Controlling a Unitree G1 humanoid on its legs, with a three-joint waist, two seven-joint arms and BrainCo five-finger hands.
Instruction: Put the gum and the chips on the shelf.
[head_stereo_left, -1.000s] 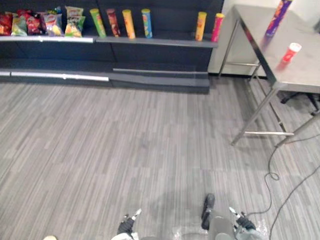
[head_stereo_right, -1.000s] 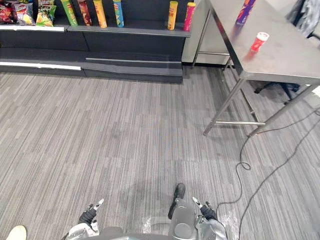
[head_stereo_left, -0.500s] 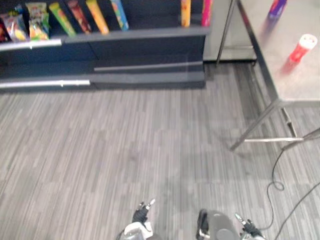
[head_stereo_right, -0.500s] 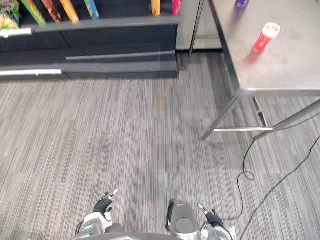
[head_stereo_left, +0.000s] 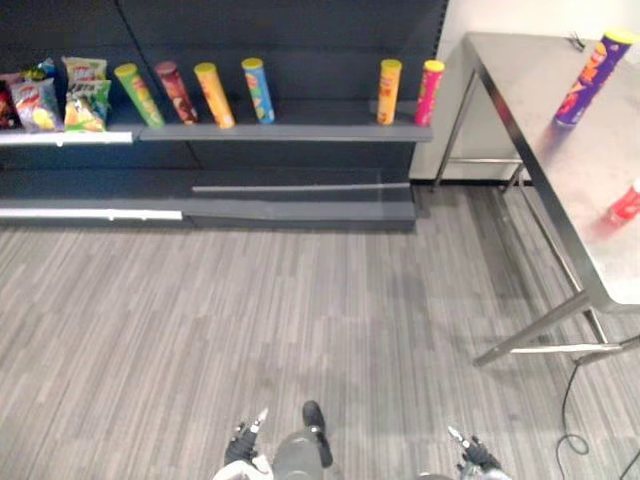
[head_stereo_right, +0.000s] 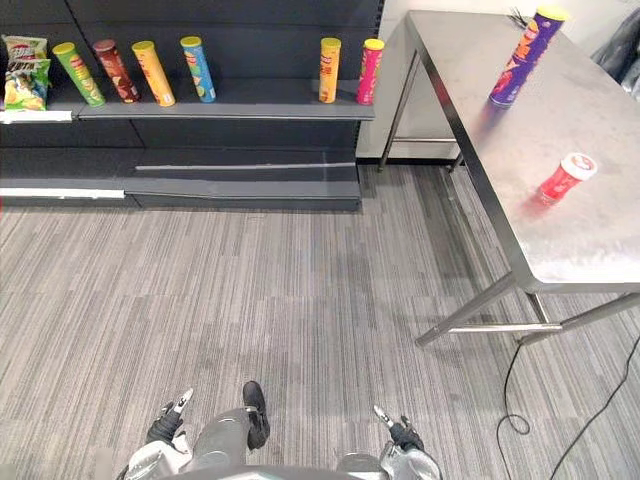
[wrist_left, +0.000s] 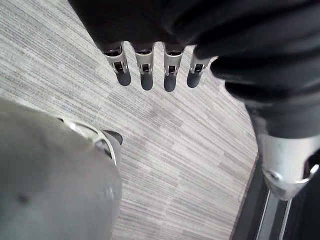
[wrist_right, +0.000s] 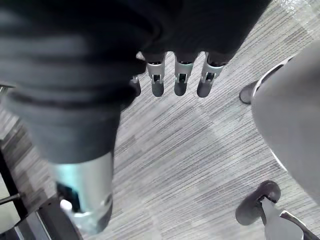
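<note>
A tall purple chips can (head_stereo_right: 522, 55) stands upright at the far end of a steel table (head_stereo_right: 590, 240) on my right. A small red gum tub with a white lid (head_stereo_right: 565, 177) stands nearer on the same table. The dark shelf (head_stereo_left: 290, 132) runs along the wall ahead and carries several upright chips cans. My left hand (head_stereo_right: 168, 420) and right hand (head_stereo_right: 398, 430) hang low at the bottom edge, far from the table and the shelf. In the wrist views the left hand's fingers (wrist_left: 146, 70) and the right hand's fingers (wrist_right: 180, 80) are straight over the carpet and hold nothing.
Chip bags (head_stereo_left: 60, 95) sit at the shelf's left end. A lower dark ledge (head_stereo_left: 300, 205) juts out beneath the shelf. The table's slanted legs and crossbar (head_stereo_right: 500, 327) reach onto the grey striped carpet (head_stereo_left: 300, 320) to my front right.
The whole picture has shifted, so the camera moved: shelf and table now show more fully. Both hands stay low at the bottom edge. The can and tub have not moved.
</note>
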